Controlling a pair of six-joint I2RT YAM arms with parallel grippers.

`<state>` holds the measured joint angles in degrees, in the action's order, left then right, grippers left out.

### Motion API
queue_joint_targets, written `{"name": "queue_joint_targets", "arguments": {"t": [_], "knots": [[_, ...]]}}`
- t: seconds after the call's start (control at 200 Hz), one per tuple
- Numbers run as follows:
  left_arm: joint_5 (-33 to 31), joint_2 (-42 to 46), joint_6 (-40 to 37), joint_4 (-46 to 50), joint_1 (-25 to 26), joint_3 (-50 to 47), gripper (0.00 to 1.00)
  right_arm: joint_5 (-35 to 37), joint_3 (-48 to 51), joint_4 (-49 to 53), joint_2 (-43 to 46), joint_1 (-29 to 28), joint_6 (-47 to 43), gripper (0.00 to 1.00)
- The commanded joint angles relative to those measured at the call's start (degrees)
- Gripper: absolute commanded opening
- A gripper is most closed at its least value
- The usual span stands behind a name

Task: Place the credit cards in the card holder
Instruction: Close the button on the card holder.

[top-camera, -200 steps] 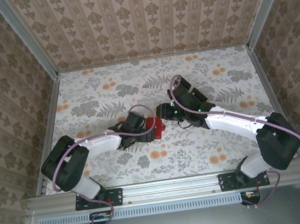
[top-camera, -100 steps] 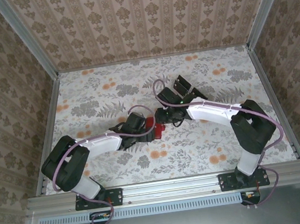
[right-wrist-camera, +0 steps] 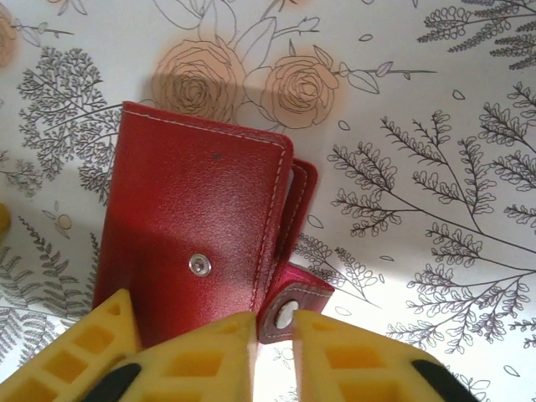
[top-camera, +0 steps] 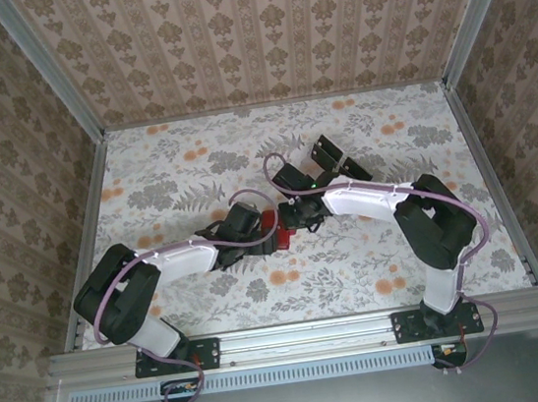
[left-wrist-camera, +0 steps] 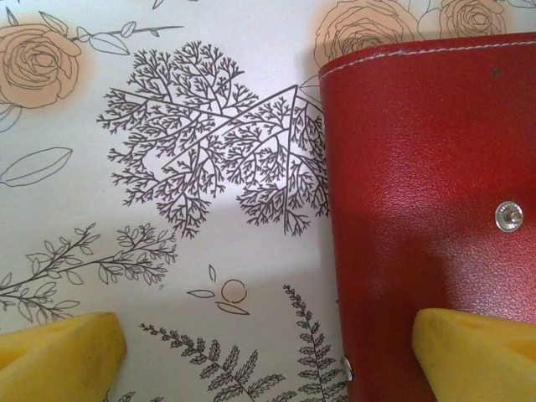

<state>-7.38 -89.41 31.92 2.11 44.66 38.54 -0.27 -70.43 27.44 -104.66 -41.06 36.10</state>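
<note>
Floral-print tabletop (top-camera: 166, 175), walled in by patterned paper. Black flat pieces (top-camera: 331, 156) lie far-right of centre, just behind the right arm; too small to tell what they are. Red card holder (right-wrist-camera: 197, 243) sits mid-tabletop between both arms, which cover most of it from above, so its long axis is unclear there. Right wrist view: it lies closed, snap stud on the upper face, closure tab (right-wrist-camera: 289, 310) sticking out to the right; near edge cut off by yellow fingers. Right end effector (right-wrist-camera: 272, 343) fingers nearly together, just above that tab. Left end effector (left-wrist-camera: 268, 360) fingers wide apart, one tip (left-wrist-camera: 473, 352) over the red cover, the other over bare tabletop.
</note>
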Motion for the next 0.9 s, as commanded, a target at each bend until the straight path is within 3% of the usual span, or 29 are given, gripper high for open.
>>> {"name": "queue_joint_targets", "arguments": {"t": [0.0,0.185,0.895], "knots": [[3.22,-4.44,1.18,1.32,0.22,-3.44,1.00,2.06,-0.98,2.11,-0.92,-0.23,-0.43,0.13],[3.73,-4.20,0.95,1.70,0.79,-3.56,1.00,2.25,-0.50,1.87,-0.39,-0.22,-0.50,0.00],[5.75,-2.09,0.24,3.36,2.63,-5.84,1.00,-4.73,3.55,-7.78,5.86,-0.15,2.45,0.00]]}}
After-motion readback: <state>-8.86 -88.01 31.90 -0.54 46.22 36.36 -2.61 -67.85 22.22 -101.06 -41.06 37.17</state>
